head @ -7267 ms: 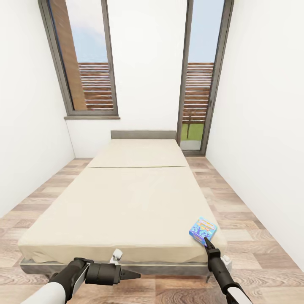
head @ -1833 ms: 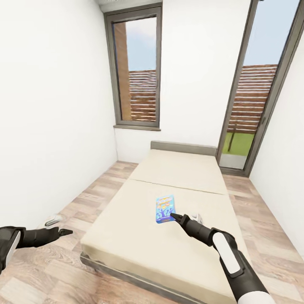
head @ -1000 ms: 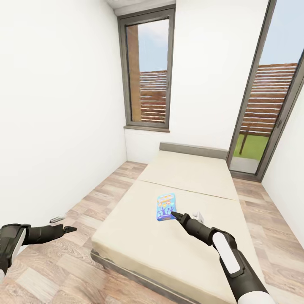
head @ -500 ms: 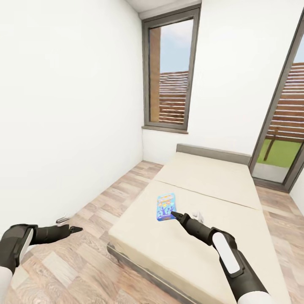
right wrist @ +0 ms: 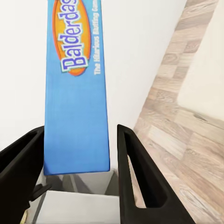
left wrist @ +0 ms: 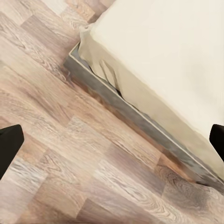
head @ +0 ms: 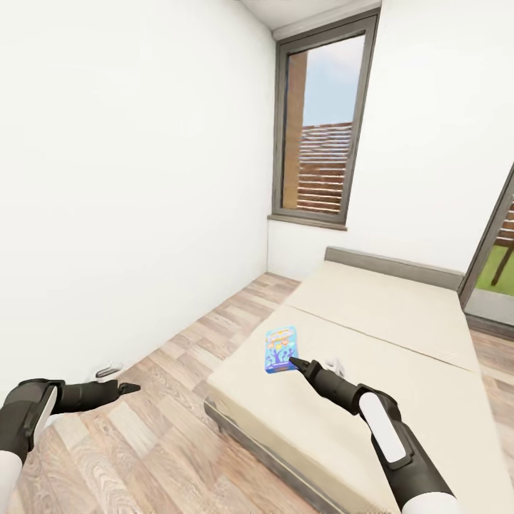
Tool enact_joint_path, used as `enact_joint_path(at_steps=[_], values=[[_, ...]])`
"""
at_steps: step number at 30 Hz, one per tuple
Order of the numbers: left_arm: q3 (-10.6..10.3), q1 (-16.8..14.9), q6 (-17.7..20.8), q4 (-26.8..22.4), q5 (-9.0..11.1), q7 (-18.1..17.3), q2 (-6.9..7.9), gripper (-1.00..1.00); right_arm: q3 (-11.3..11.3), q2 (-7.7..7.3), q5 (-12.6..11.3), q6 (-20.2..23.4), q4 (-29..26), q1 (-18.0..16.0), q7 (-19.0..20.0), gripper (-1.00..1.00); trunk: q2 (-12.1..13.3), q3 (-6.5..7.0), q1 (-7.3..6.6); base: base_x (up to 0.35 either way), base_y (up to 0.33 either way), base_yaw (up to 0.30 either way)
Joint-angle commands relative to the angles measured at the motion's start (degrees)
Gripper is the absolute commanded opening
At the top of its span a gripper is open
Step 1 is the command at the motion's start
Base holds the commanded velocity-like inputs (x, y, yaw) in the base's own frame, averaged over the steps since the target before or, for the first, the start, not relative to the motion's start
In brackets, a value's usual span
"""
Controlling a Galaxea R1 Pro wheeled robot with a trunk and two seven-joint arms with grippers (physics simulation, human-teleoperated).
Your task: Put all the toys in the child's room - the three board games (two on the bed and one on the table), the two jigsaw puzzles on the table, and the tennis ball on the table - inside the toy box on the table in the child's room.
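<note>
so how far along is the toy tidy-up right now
Early to middle, by the look of it. In hand: the right gripper has its jaws shut on the blue board game, which the right wrist view shows gripped by its edge, lifted off the bed. The left gripper is open over the wooden floor. The mattress carries no other game. Left: carrying this box to the toy box.

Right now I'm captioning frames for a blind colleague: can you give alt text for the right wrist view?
A blue Balderdash board game box stands between the right gripper's two black fingers, held by its lower edge. Behind it are a white wall and a strip of wood-plank floor.
</note>
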Motion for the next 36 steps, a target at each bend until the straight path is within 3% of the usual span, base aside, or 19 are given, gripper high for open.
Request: enact_joint_path(at_steps=[1,12,27,36], values=[[0.23,-0.07,0.29,-0.04,-0.60,-0.56,-0.05,1.00,-0.15,0.02,-0.30,0.38,-0.12,-0.04,0.11,-1.00,-0.06,-0.06,-0.02,-0.206,-0.159,0.091],[0.23,-0.07,0.29,-0.04,-0.56,-0.56,-0.13,1.00,-0.14,0.03,-0.32,0.37,-0.31,-0.04,0.11,-1.00,-0.06,-0.04,-0.02,-0.065,-0.142,0.203],[0.23,-0.07,0.46,-0.04,-0.39,-0.73,-0.14,1.00,-0.14,0.01,-0.36,0.38,-0.31,-0.04,0.11,-1.00,-0.06,-0.04,-0.02,0.000,-0.008,0.291],[0.15,-0.07,0.64,-0.04,-0.60,-0.65,-0.16,1.00,-0.11,0.08,-0.36,0.38,-0.24,-0.04,0.11,-1.00,3.55,1.57,-1.99,0.000,0.000,0.292]])
